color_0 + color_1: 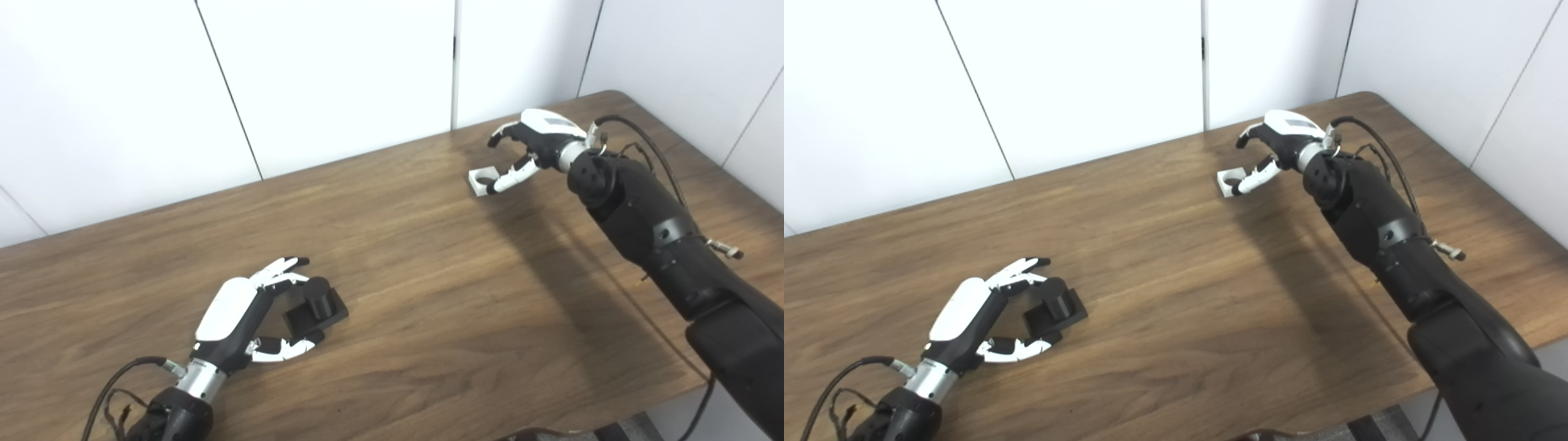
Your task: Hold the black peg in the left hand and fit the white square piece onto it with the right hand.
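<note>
The black peg (317, 307), a short cylinder on a square black base, stands on the wooden table (416, 269) at the lower left. My left hand (245, 315) is part closed on it, fingers behind it and thumb in front. The white square piece (482, 180), with a round hole, lies on the table near the far edge, just right of centre. My right hand (531, 147) is open just above and beside it, thumb reaching down at its near edge, fingers curled over it. The same scene shows in the right eye view, with the peg (1055, 308) and the white piece (1231, 180).
White wall panels (331, 73) stand behind the table's far edge. The table's right corner (618, 98) is close behind the right hand. Cables (643, 144) run along the right forearm, and more cables (116, 392) trail from the left wrist.
</note>
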### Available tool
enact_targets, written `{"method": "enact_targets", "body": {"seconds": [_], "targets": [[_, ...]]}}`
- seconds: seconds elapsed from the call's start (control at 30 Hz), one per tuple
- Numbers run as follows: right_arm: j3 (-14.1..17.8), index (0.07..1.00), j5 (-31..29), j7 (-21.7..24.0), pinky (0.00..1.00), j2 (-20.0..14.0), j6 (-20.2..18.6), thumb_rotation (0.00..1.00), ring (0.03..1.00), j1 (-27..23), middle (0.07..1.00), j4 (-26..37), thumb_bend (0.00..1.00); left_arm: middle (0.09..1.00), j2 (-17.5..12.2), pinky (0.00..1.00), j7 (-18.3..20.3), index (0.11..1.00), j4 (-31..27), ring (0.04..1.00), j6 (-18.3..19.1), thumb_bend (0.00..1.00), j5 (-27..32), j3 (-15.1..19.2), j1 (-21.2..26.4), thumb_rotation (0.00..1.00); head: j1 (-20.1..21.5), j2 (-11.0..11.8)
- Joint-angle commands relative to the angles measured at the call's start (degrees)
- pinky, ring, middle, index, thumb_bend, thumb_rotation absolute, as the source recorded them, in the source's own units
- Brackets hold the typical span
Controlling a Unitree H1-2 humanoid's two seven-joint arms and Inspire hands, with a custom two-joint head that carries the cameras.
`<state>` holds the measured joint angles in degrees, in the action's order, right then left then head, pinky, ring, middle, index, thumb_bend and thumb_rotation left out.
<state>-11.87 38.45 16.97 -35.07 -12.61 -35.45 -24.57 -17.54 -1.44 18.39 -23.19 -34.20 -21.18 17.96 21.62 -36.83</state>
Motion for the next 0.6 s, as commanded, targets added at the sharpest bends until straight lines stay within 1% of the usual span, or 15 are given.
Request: {"method": "enact_targets", "body": {"seconds": [0.0, 0.07, 0.13, 0.3, 0.43, 0.57], "targets": [[0.1, 0.79, -0.3, -1.7, 0.75, -1.0, 1.2, 0.34, 0.88, -3.8, 0.893, 0.4, 0.75, 0.904, -1.3, 0.88, -0.1, 0.657, 4.1, 0.927, 1.4, 0.86, -1.7, -0.5, -4.4, 0.2, -0.1, 0.0], [0.0, 0.789, -0.3, -1.9, 0.74, -1.0, 1.4, 0.34, 0.874, -3.8, 0.892, 0.1, 0.76, 0.903, -1.2, 0.87, -0.1, 0.657, 4.1, 0.926, 1.4, 0.86, -1.8, -0.5, -4.4, 0.2, -0.1, 0.0], [-0.4, 0.792, -0.3, -1.8, 0.74, -1.0, 1.4, 0.36, 0.869, -3.8, 0.893, -0.6, 0.75, 0.904, -1.3, 0.88, 0.2, 0.659, 3.7, 0.928, 1.8, 0.85, -1.8, -0.5, -4.6, 0.2, -0.1, 0.0], [-0.7, 0.799, -0.5, -1.4, 0.75, -1.0, 0.3, 0.36, 0.871, -3.5, 0.896, -0.6, 0.74, 0.903, -1.3, 0.88, 0.1, 0.66, 3.8, 0.926, 1.5, 0.85, -1.6, -0.5, -4.6, 0.2, -0.2, -0.1], [-1.0, 0.803, -0.6, -1.2, 0.75, -1.0, 0.4, 0.38, 0.871, -3.4, 0.901, -0.8, 0.74, 0.905, -1.3, 0.88, 0.1, 0.66, 3.6, 0.928, 1.5, 0.85, -1.8, -0.5, -4.6, 0.21, -0.6, -0.2], [-1.4, 0.805, -0.6, -1.1, 0.76, -0.9, 0.3, 0.39, 0.871, -3.4, 0.902, -0.8, 0.73, 0.911, -1.3, 0.89, 0.7, 0.667, 3.1, 0.936, 2.3, 0.84, -1.7, -0.5, -4.7, 0.21, -0.9, -0.4]]}}
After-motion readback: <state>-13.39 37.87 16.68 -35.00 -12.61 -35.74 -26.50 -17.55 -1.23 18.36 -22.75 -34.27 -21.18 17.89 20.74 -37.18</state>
